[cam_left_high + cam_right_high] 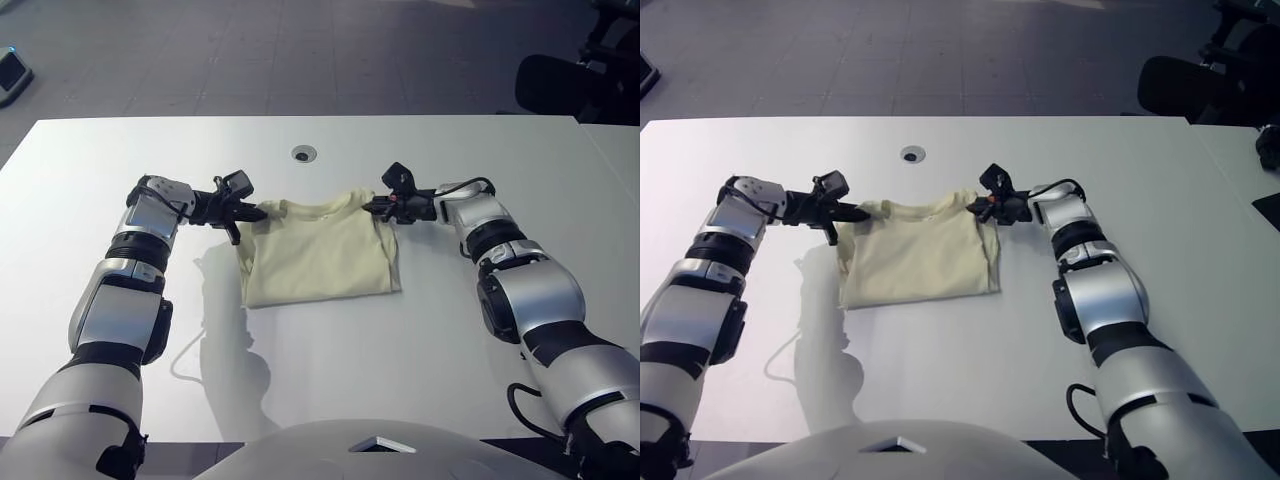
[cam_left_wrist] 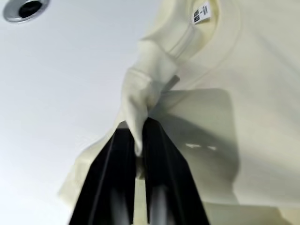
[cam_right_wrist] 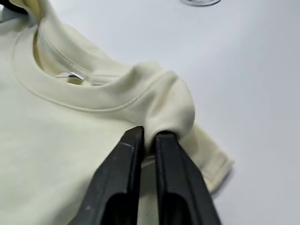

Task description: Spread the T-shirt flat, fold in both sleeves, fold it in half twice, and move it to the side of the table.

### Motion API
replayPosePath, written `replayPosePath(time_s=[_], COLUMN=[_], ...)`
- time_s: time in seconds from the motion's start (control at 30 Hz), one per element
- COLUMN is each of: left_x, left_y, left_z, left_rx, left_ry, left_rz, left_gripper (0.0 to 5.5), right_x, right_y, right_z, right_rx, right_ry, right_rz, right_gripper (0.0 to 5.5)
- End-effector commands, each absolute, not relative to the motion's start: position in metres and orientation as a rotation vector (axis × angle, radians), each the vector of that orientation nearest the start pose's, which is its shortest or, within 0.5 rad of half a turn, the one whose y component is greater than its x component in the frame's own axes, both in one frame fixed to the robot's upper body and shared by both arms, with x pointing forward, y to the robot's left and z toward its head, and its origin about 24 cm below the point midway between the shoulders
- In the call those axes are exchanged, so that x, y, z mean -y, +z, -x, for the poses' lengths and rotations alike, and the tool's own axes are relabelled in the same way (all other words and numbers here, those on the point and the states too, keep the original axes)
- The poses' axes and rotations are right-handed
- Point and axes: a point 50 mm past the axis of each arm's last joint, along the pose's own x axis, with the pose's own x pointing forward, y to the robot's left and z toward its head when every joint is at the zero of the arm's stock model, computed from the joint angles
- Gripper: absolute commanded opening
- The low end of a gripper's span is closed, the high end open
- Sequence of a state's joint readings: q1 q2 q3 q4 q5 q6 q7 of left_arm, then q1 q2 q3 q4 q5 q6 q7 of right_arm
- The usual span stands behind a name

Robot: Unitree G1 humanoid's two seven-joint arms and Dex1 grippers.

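A pale yellow T-shirt (image 1: 320, 255) lies on the white table (image 1: 100, 160), sleeves folded in, collar toward the far edge. My left gripper (image 1: 262, 212) is shut on the shirt's far left shoulder corner, lifting a pinch of cloth (image 2: 140, 93). My right gripper (image 1: 368, 207) is shut on the far right shoulder corner (image 3: 164, 103) beside the collar. Both pinched corners are raised slightly off the table; the hem lies flat nearer me.
A round metal grommet (image 1: 304, 153) sits in the table behind the shirt. Bare table surface spreads to the left, right and front of the shirt. A dark chair (image 1: 570, 85) stands beyond the far right corner.
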State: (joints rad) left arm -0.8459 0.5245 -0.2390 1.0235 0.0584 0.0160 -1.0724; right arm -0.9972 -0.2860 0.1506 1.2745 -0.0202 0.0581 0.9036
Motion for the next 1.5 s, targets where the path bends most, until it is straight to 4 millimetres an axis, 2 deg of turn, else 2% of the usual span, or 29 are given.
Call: replayPosePath(time_s=[0.03,0.13,0.27,0.37,0.5,0.67,0.83,0.93,1.03,1.1,1.17,1.23,1.33,1.43,1.5], left_x=[-0.215,-0.215,-0.209,-0.196,-0.192,-0.182,-0.182,-0.18,-0.175,-0.169,-0.163,-0.155,-0.135,-0.117,-0.112], left_y=[0.109,0.124,0.129,0.121,0.104,0.088,0.078,0.077,0.085,0.092,0.099,0.105,0.113,0.123,0.132], left_z=[-0.373,-0.374,-0.354,-0.332,-0.303,-0.288,-0.285,-0.288,-0.302,-0.321,-0.34,-0.353,-0.369,-0.38,-0.386], left_rx=[-0.434,-0.341,-0.258,-0.265,-0.316,-0.359,-0.389,-0.384,-0.328,-0.277,-0.221,-0.164,-0.074,0.01,0.059], left_ry=[-0.839,-0.813,-0.803,-0.805,-0.746,-0.714,-0.713,-0.732,-0.785,-0.816,-0.838,-0.875,-0.93,-0.941,-0.916], left_rz=[-0.533,-0.556,-0.629,-0.635,-0.772,-0.869,-0.955,-0.977,-1.056,-1.12,-1.198,-1.252,-1.299,-1.318,-1.288], left_gripper=[0.96,1.45,2.06,2.63,3.37,4.19,4.96,5.37,5.37,5.37,5.37,5.37,5.37,5.37,5.37], right_x=[0.157,0.162,0.144,0.133,0.128,0.136,0.144,0.152,0.167,0.178,0.182,0.176,0.153,0.126,0.11], right_y=[0.088,0.1,0.099,0.092,0.087,0.087,0.06,0.045,0.034,0.032,0.039,0.05,0.072,0.09,0.104], right_z=[-0.388,-0.39,-0.382,-0.376,-0.378,-0.386,-0.375,-0.364,-0.347,-0.328,-0.305,-0.283,-0.257,-0.244,-0.244], right_rx=[-0.376,-0.276,-0.191,-0.178,-0.188,-0.207,-0.292,-0.338,-0.397,-0.451,-0.484,-0.492,-0.447,-0.347,-0.259], right_ry=[0.764,0.734,0.828,0.866,0.855,0.78,0.833,0.912,1.086,1.267,1.449,1.58,1.716,1.75,1.706], right_rz=[0.276,0.308,0.335,0.403,0.541,0.712,0.875,0.959,1.062,1.101,1.132,1.136,1.1,1.013,0.936], right_gripper=[1.14,1.62,2.2,2.75,3.46,4.24,4.99,5.37,5.37,5.37,5.37,5.37,5.37,5.37,5.37])
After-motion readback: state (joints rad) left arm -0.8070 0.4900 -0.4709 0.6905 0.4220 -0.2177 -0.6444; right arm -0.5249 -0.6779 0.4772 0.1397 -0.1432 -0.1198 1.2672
